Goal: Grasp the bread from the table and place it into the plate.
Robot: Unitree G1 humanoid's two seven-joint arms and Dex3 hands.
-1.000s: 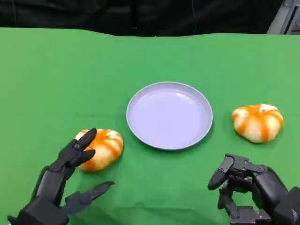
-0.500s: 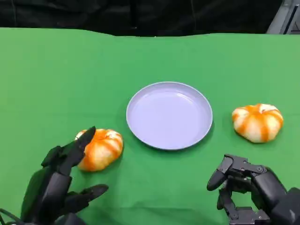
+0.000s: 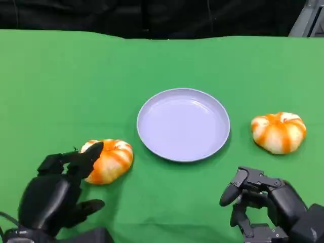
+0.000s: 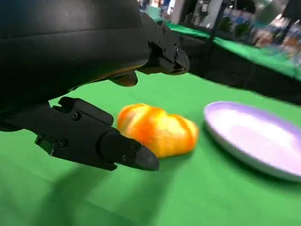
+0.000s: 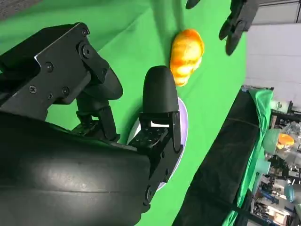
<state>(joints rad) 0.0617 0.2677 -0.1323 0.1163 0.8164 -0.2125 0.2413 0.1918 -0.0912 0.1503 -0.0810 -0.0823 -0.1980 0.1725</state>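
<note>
Since 1.0 s ago the left hand (image 3: 55, 195) has moved down and slightly left and rolled over, fingers spread wide around nothing, upper fingertips at the left side of the left bread (image 3: 107, 160). That bread lies on the green table (image 3: 61, 91), just left of the lavender plate (image 3: 183, 124); a second bread (image 3: 279, 131) lies to the plate's right. Right hand (image 3: 263, 202) sits unchanged, fingers loosely apart, holding nothing
</note>
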